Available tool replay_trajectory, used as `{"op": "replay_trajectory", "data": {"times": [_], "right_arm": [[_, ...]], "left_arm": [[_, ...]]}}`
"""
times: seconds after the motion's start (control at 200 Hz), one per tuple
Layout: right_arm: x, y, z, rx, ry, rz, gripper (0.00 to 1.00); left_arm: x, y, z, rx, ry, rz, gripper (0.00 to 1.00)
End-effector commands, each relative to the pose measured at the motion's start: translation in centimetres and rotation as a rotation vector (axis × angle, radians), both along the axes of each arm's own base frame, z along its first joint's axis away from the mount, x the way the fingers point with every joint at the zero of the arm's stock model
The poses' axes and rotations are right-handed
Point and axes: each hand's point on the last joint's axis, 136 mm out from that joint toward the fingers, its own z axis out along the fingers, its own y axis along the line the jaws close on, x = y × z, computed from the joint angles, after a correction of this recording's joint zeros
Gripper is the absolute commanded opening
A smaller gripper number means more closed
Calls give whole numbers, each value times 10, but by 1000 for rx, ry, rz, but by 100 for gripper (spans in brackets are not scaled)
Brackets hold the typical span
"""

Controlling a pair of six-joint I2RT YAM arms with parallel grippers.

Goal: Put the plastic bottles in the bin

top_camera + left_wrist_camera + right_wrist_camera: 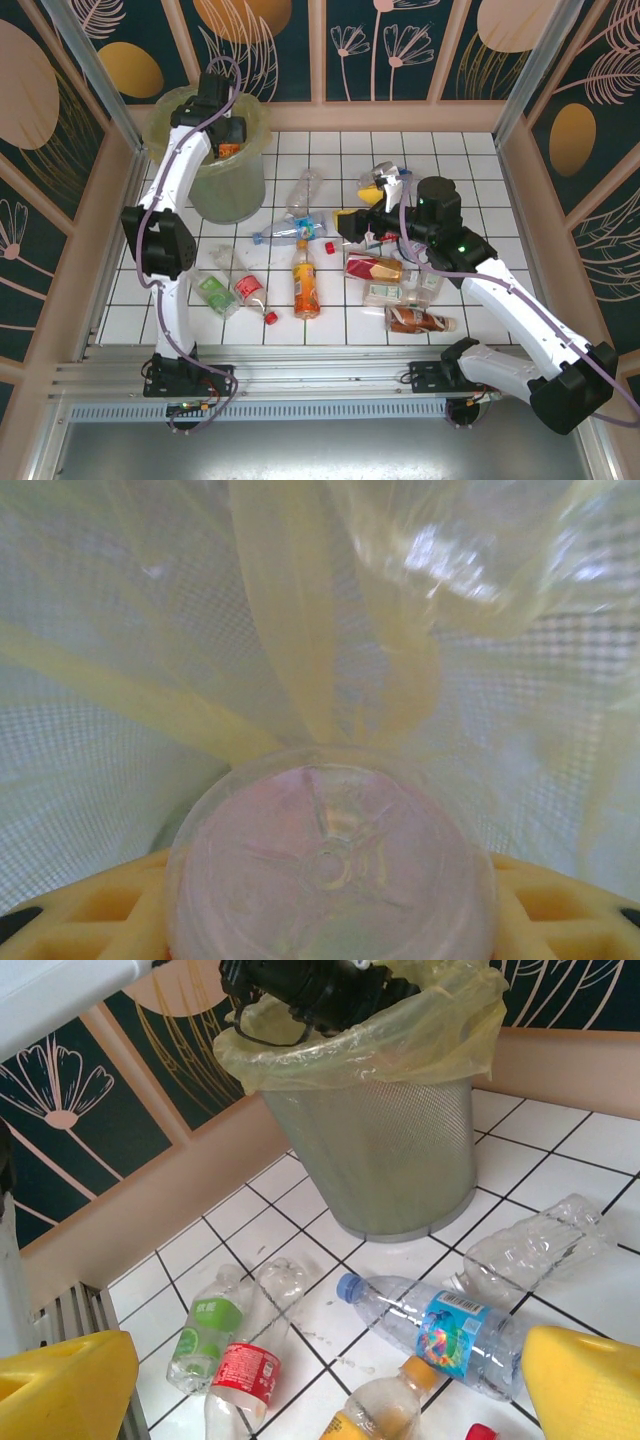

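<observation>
Left gripper inside the bin, its yellow fingers narrowed onto a clear bottle held base outward, with the folds of the yellow bag just behind it. Right gripper spread wide and empty, hovering over the loose bottles on the tiled table. Likely hazards: on release the bottle may lodge in a bag fold rather than drop. Fingers lifting out may snag the thin bag and drag it off the rim or rock the bin. At the right, crowded, crushed bottles may roll aside or be taken two at a time. Count: one bin, one bag, one bottle in hand, at least nine bottles on the tiles (the cluster under the right arm is hard to separate), and two red caps.
</observation>
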Motion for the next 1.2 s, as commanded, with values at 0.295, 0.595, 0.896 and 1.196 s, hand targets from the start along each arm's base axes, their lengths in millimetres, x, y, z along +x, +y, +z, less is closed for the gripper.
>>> {"op": "replay_trajectory", "data": {"times": [0.295,0.595,0.896,1.196], "right_arm": [[-2,5,-10,-23,29,21,99],[0,7,-13,-29,46,16,99],[2,8,-16,-34,54,12,99],[4,8,-20,-44,60,1,99]], "left_arm": [[6,-1,-51,-32,112,-30,51],[0,-3,-79,-54,193,-40,57],[-2,-3,-74,-62,191,-37,70],[-3,-3,-36,-86,121,-27,84]]}}
